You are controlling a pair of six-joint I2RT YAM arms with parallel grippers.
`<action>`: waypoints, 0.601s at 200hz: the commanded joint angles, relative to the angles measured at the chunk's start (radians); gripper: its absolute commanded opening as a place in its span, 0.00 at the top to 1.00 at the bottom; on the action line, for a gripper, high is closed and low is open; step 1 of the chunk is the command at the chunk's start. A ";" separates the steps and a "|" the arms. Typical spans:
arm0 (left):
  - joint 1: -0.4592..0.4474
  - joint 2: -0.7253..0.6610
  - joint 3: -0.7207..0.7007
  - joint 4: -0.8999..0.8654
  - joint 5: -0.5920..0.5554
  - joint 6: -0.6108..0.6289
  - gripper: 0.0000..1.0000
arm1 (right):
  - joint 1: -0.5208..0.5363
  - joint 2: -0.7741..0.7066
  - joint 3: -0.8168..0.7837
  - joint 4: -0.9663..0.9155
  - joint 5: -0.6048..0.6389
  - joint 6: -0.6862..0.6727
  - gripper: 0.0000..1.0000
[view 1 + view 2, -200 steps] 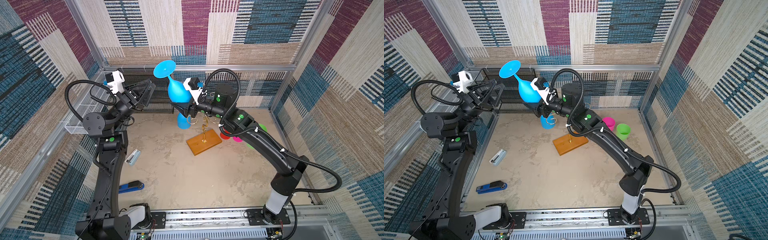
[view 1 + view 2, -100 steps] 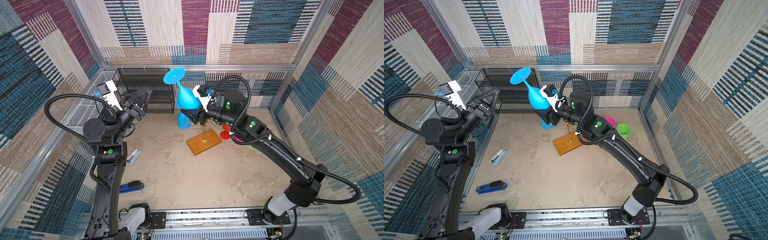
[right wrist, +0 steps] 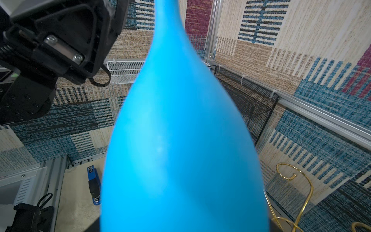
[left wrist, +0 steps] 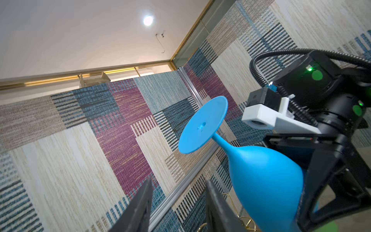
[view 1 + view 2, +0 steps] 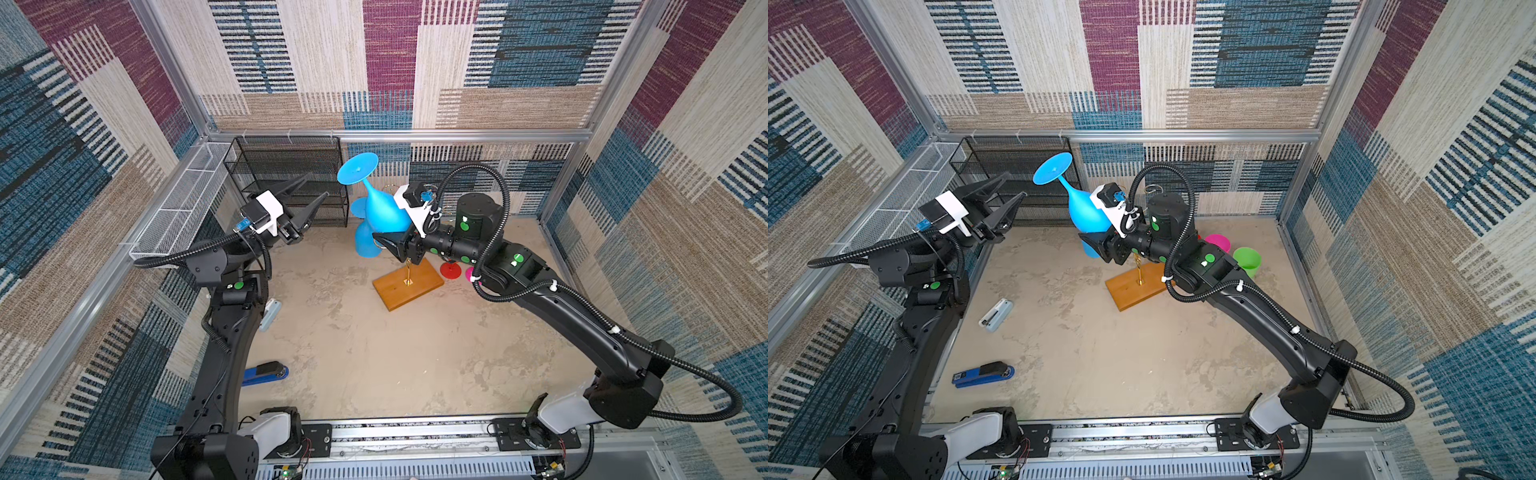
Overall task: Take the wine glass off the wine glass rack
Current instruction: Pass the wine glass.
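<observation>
The blue wine glass hangs tilted with its round foot uppermost and free in the air. My right gripper is shut on its bowl, which fills the right wrist view and hides the fingers there. The wine glass rack stands just below and to the right, on its wooden base; gold scrolls show beside the bowl. My left gripper is open and holds nothing. It is raised left of the glass and points toward it.
A black mesh shelf stands at the back left beside a white wire basket. Another blue glass stands behind the held one. Pink and green cups sit at the right. Two staplers lie front left.
The right arm has carried the glass down and to the right. The left gripper has swung right toward the glass and narrowed a little.
</observation>
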 commanded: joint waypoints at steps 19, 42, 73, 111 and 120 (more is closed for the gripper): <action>-0.033 0.017 0.009 0.003 0.094 0.193 0.55 | 0.001 0.003 -0.005 0.004 -0.034 0.028 0.37; -0.045 0.018 0.004 0.000 0.078 0.218 0.55 | 0.001 0.009 -0.008 0.001 -0.054 0.039 0.38; -0.056 0.030 0.020 -0.003 0.061 0.230 0.56 | 0.002 0.009 -0.024 0.004 -0.072 0.053 0.39; -0.070 0.048 0.043 -0.007 0.058 0.246 0.56 | 0.008 0.006 -0.040 -0.001 -0.082 0.063 0.39; -0.074 0.053 0.049 -0.011 0.061 0.252 0.57 | 0.010 0.004 -0.044 -0.001 -0.084 0.065 0.39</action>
